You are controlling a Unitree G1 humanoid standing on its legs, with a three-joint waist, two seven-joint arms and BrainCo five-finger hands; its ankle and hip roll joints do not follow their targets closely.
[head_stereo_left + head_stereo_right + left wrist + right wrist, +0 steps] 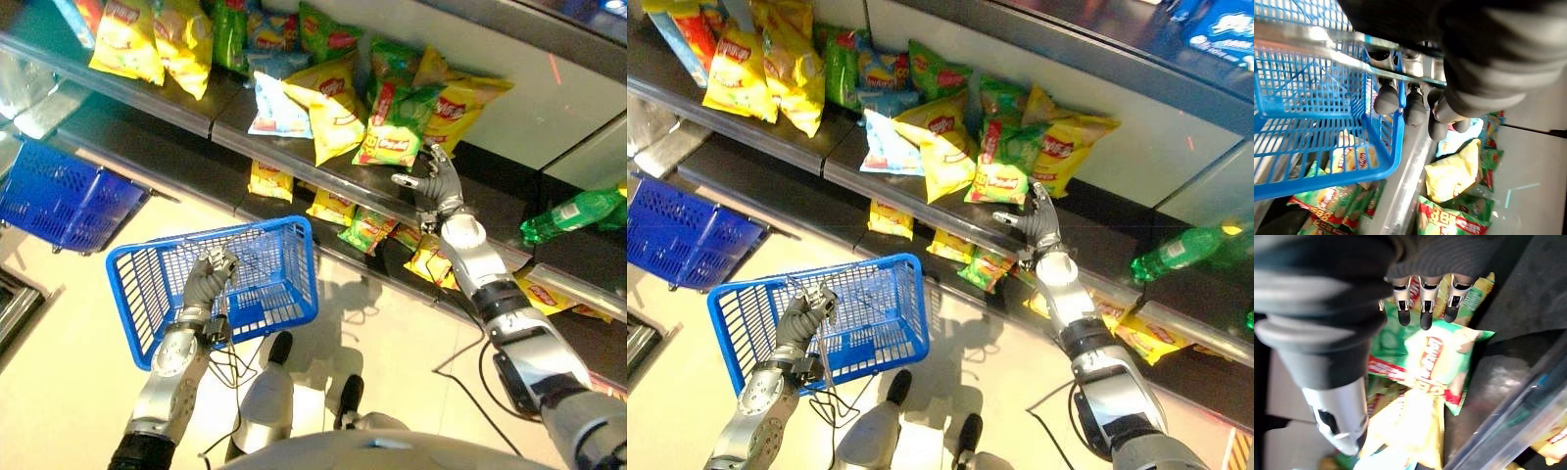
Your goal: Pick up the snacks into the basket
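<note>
- Left hand [211, 276]: fingers curled round the metal handle [1352, 54] of the blue basket [284, 294], holding it out below the shelving, mouth up; judged so that a bag lifted off the shelf can drop straight in.
- Blue basket: mesh walls, nothing visible inside it in the eye views; no snack loaded yet.
- Right hand [434, 184]: raised to the front edge of the middle shelf [294, 162], fingers straight and spread, thumb apart, holding nothing; fingertips [1422, 318] sit just over the green snack bag [1435, 357], contact not clear. Judged a reach, grasp not yet made.
- Green snack bag: lies near the shelf's front edge, propped against yellow snack bags [338, 108]; the likeliest first pick, being nearest the hand.
- Other stock: more bags further along the same shelf and on the lower shelf [372, 230].
- Green bottle [573, 215]: lies on its side at the right end of the shelving.
- Second blue basket [59, 201]: on the floor, well apart.
</note>
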